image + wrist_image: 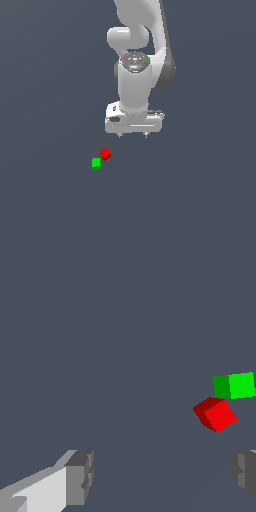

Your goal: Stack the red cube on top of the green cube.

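The upper part of the arm [137,45] is cut off by the frame edge in the exterior view, and only the two short fingertips [119,135] of the claw [132,135] are seen below the hand body. In the wrist view one finger [80,476] is shown nearly whole, while the other is clipped at the picture's border, so its full shape cannot be made out. The claw is spread wide and nothing is gripped between its fingers. Two cubes are counted: one red cube [105,154] and one green cube [97,163]. Both are set on the plain dark grey counter [50,200], close together, corner near corner; whether they actually touch cannot be told. The red cube is turned at an angle to the green one. In the exterior view the cubes lie below the claw and toward that view's left, well apart from the fingertips. No other object is seen on the counter.
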You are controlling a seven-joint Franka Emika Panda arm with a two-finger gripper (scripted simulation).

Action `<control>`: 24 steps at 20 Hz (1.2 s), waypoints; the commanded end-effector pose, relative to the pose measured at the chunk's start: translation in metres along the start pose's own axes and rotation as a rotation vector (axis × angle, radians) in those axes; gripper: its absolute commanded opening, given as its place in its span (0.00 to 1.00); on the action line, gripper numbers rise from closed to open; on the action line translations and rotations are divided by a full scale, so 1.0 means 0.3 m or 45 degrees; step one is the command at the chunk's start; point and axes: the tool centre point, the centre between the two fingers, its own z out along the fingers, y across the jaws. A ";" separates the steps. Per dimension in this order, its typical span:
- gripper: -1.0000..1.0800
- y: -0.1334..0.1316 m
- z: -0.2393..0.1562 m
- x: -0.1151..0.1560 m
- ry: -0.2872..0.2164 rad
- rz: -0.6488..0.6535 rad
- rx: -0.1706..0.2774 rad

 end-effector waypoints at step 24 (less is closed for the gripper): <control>0.96 0.215 0.184 0.053 -0.004 0.617 -0.014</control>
